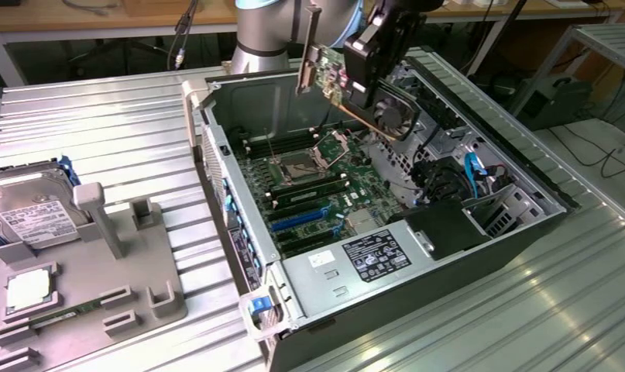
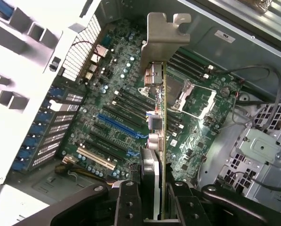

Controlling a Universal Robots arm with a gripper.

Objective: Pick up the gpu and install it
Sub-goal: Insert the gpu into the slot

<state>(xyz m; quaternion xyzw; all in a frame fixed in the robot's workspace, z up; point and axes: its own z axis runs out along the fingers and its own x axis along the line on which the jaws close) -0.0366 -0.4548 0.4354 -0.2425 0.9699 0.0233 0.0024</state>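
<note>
Above the open case (image 1: 225, 167), the pincer (image 2: 152, 200) was clamped on the gpu (image 2: 161, 47). Card hung unseated; seating likely wanted squaring to a slot (image 2: 119, 127).

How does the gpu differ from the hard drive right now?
The gpu is a thin green card with a silver bracket; the hard drive is a boxy silver block with a white label. The gpu is gripped in the hand, on edge above the open computer case; the hard drive rests on the grey holder on the table. Neither is installed in the case.
</note>
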